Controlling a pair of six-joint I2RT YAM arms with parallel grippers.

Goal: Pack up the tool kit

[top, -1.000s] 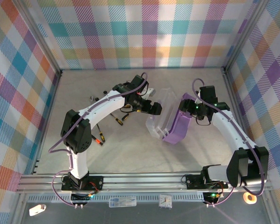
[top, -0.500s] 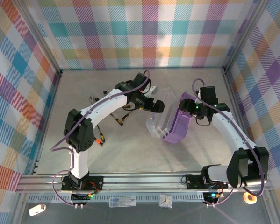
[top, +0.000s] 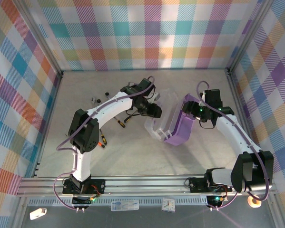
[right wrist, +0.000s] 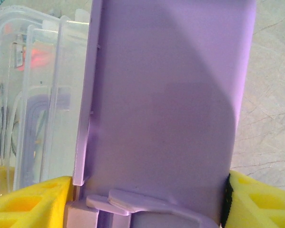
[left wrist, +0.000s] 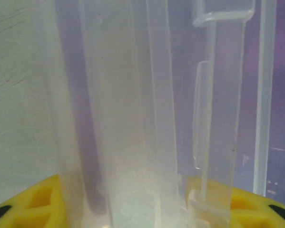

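Tool kit (top: pixel 173 124) mid-table, open: clear lid (top: pixel 160 121) on left, purple base (top: pixel 181 128) on right. My right gripper (top: pixel 193 112) grasps base at far end, and wrist view shows base wedged between yellow pads (right wrist: pixel 259 199). My left gripper (top: pixel 153 112) is closing on lid, jaws partly closed, lid wall between them. Screwdrivers (top: pixel 119 121) loose on table (top: pixel 132 156), left of kit. Kit interior hidden. Fingertips cut off at frame bottom.

Purple box base (right wrist: pixel 166 109) standing on edge, clamped between the right gripper's (right wrist: pixel 147 204) yellow pads (right wrist: pixel 28 202), clear lid (right wrist: pixel 42 95) just left of it, pale worktop (right wrist: pixel 270 95) at right
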